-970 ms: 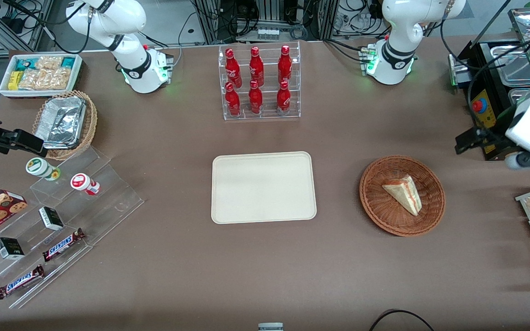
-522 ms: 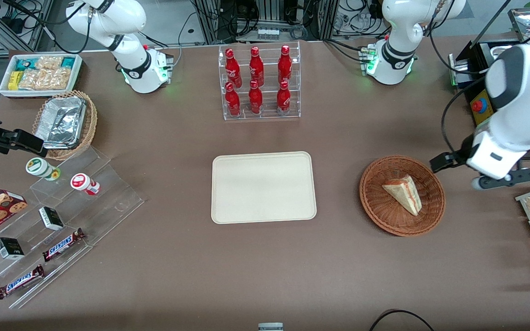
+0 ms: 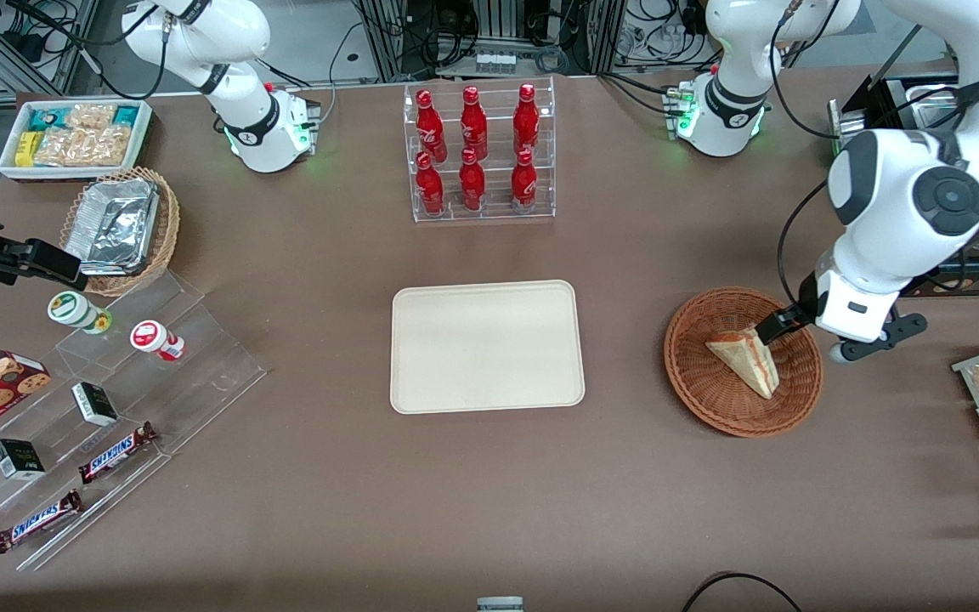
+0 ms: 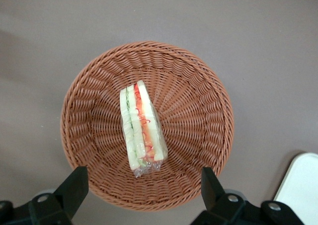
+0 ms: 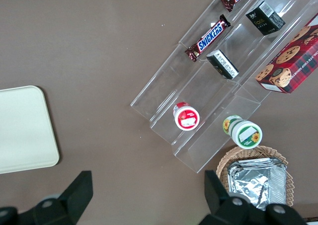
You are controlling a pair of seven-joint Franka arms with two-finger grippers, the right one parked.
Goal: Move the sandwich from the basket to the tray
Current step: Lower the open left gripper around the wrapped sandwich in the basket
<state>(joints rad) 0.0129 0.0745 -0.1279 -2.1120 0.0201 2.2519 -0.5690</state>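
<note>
1. Hand (image 4: 141, 195) above the basket (image 3: 693, 374), fingers (image 4: 74, 185) spread wide apart, gripping nothing.
2. Sandwich (image 4: 141, 130) lying in the basket's middle, red and green filling edge upward, untouched by either fingertip.
3. Basket resting on the brown worktop (image 3: 328, 493), toward the working arm's end.
4. Tray (image 3: 487, 346) beside the basket, apart from it, at mid-worktop.

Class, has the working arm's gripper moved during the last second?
Yes. The gripper, open, has come down to hang over the basket, beside the sandwich.
</note>
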